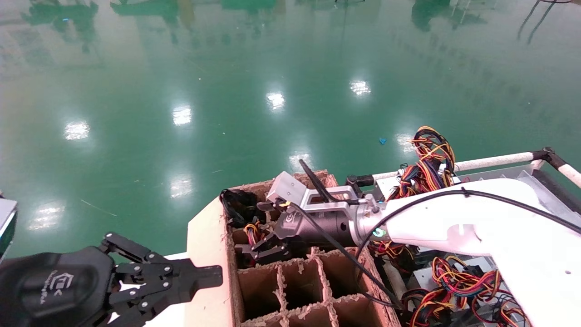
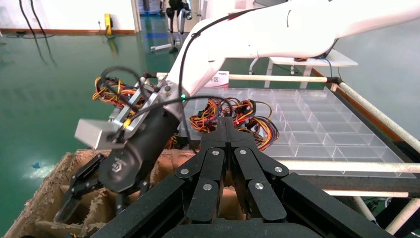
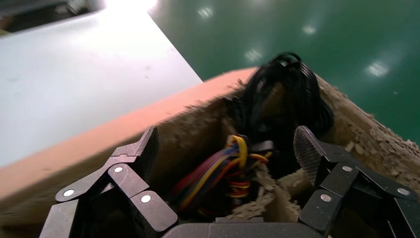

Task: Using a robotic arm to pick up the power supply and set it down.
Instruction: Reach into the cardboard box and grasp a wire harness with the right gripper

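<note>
My right gripper [image 1: 268, 247] is open and hangs just over a far-left cell of the cardboard box [image 1: 206, 254]. In the right wrist view its fingertips [image 3: 148, 141] stand wide apart either side of a bundle of red, orange, yellow and black wires [image 3: 223, 168] that rises out of that cell. Those wires [image 1: 251, 231] belong to the power supply. Its grey box is hidden down in the cell. Nothing is held between the fingers. The left wrist view shows the same gripper [image 2: 74, 193] tilted down at the box. My left gripper [image 1: 213, 274] is shut and parked at the near left.
A black cable bundle [image 1: 238, 204] fills the far corner cell beside the coloured wires. More coloured wire bundles [image 1: 426, 159] lie in the clear compartment tray [image 2: 317, 114] to the right. A white tabletop [image 3: 74, 74] lies left of the box. Green floor lies beyond.
</note>
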Controlling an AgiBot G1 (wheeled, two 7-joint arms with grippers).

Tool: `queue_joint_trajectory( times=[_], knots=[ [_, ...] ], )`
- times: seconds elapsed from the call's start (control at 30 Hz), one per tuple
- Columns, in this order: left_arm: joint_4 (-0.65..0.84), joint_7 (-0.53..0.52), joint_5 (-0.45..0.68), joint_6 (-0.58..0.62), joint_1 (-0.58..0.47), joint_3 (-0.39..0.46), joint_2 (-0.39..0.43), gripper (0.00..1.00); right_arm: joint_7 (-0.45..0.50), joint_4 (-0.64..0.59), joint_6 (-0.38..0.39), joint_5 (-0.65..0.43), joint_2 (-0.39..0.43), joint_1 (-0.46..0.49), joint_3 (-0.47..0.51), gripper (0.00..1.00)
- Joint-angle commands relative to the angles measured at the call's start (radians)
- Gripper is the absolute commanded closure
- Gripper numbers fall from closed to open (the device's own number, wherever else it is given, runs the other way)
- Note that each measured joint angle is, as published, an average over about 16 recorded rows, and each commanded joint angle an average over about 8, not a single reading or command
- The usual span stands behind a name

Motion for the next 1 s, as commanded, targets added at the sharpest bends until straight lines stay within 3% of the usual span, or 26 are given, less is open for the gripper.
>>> queue_joint_trajectory(
  times=[0.03,0.13,0.2,1.0],
  knots=[
    [0.000,0.000,0.000,0.000,0.000,0.000,0.000,0.26,-0.022,-0.038,0.025,-0.014,-0.025,0.013,-0.007,1.00],
    [0.000,0.000,0.000,0.000,0.000,0.000,0.000,0.04,-0.032,-0.053,0.046,-0.017,-0.037,0.014,-0.019,1.00],
    [0.000,0.000,0.000,0.000,0.000,0.000,0.000,0.00,-0.033,-0.054,0.052,-0.012,-0.040,0.012,-0.027,1.00],
    [0.000,0.000,0.000,0.000,0.000,0.000,0.000,0.00,-0.007,-0.051,0.068,0.049,-0.032,0.014,-0.111,1.00]
  ],
)
